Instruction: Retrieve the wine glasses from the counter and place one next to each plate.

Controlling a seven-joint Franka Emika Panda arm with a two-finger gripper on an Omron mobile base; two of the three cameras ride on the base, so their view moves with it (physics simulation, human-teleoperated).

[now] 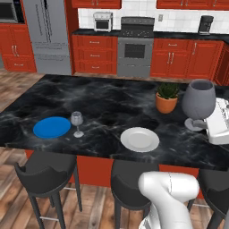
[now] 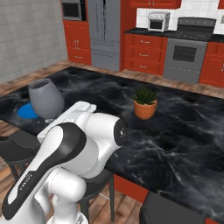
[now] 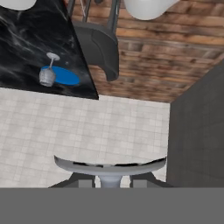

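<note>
Gripper (image 3: 111,183) clamped on the stem of the second wine glass (image 1: 198,100); foot visible right above the fingertips in the hand view, bowl big and close in both base views, held above the island's (image 1: 103,100) near right edge. Fingers themselves visible below the foot, on either side of the stem.

First wine glass (image 1: 77,122) stands upright just right of the blue plate (image 1: 52,127), close but whether they touch is unclear. White plate (image 1: 139,139) sits near the front edge, nothing beside it. Potted plant (image 1: 167,97) stands just left of the held glass, behind the white plate.

Black stools (image 1: 44,174) line the front. In the right base view the held glass covers part of the blue plate.
</note>
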